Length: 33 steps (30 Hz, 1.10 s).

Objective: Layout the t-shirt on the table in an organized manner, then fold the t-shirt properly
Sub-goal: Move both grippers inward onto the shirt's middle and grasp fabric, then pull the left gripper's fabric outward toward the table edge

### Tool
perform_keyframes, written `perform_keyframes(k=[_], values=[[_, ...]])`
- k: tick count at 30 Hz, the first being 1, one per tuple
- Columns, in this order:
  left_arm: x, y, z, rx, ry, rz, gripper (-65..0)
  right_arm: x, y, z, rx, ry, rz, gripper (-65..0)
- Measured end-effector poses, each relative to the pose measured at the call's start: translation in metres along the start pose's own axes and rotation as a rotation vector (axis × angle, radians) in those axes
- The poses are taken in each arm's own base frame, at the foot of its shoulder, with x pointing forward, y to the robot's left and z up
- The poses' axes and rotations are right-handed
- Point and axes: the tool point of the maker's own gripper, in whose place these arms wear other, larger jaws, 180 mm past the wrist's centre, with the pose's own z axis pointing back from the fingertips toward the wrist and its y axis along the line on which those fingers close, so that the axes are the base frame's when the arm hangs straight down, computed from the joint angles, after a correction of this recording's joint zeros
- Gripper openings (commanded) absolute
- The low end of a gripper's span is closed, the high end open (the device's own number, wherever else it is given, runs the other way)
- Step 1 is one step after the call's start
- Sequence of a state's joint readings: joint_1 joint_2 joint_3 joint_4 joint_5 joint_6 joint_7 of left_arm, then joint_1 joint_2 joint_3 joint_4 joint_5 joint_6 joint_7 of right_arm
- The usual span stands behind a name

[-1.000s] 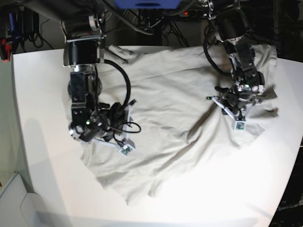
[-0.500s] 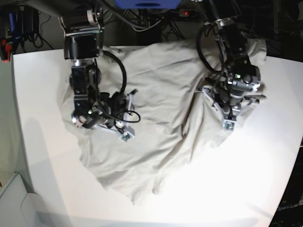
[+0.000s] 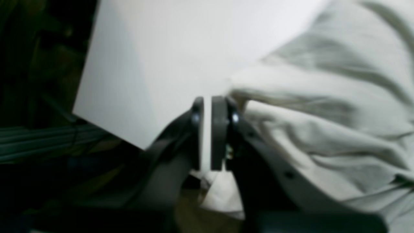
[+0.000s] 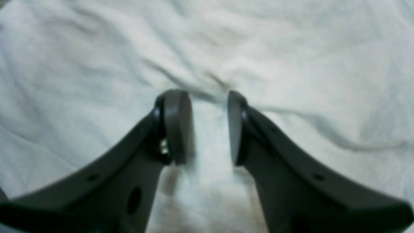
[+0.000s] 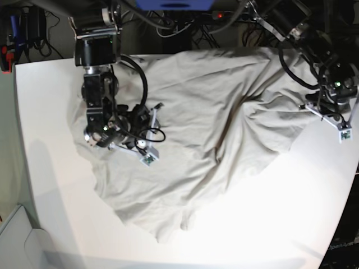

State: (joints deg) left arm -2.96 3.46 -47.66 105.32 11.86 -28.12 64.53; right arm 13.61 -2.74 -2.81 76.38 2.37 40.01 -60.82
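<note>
I am working over a wide white counter [image 5: 45, 185] with the t-shirt [image 5: 196, 140] lying rumpled across most of its middle and far side. The cloth is spreading from the far edge down toward the near side, where a ragged hem is ending short of the counter's front, and long creases are running diagonally through it.

My left end effector [image 3: 207, 136] is sitting at the counter's side edge, which shows at the right of the base view [image 5: 331, 106]. Its pads are standing almost together, with only a thin slit between them, and I am gripping nothing; a bunched fold of the t-shirt [image 3: 323, 106] is showing beside one pad and below them. The bare counter [image 3: 155, 64] is showing beyond the fingertips.

My right end effector [image 4: 210, 126] is hovering low over the other half of the t-shirt [image 4: 291, 58], at the left of the base view [image 5: 120, 131]. Its pads are standing partly apart with wrinkled fabric visible in the gap; I cannot tell whether they are pinching any of it or only resting just above it.
</note>
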Motion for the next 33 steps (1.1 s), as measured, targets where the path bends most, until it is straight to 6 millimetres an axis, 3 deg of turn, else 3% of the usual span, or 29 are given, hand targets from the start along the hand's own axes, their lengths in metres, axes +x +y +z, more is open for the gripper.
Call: perform_keyframes(k=[3, 5, 8, 10, 15, 24, 33], values=[[-0.001, 0.003, -0.003, -0.048, -0.009, 0.048, -44.4, 0.000, 0.001, 0.000, 0.001, -0.001, 0.000, -43.3], [0.002, 0.013, -0.002, -0.039, -0.027, 0.080, -32.0, 0.000, 0.001, 0.000, 0.002, -0.001, 0.000, -43.3], [0.006, 0.012, -0.001, -0.069, -0.059, 0.124, -9.8, 0.000, 0.001, 0.000, 0.002, -0.001, 0.000, -43.4], [0.007, 0.011, 0.000, -0.091, -0.080, 0.152, 0.0, 0.001, 0.001, 0.000, 0.001, -0.001, 0.000, -43.4], [0.009, 0.014, -0.013, -0.118, -0.123, 0.213, 0.0, -0.001, 0.002, -0.001, 0.004, -0.003, -0.002, -43.4], [-0.008, -0.013, -0.044, -0.211, -0.051, 0.276, 0.0, -0.001, 0.002, -0.001, 0.004, -0.002, -0.002, -43.5], [0.000, -0.026, -0.054, -0.248, -0.064, 0.306, 0.0, -0.003, 0.004, -0.002, 0.007, -0.005, -0.005, -43.5]])
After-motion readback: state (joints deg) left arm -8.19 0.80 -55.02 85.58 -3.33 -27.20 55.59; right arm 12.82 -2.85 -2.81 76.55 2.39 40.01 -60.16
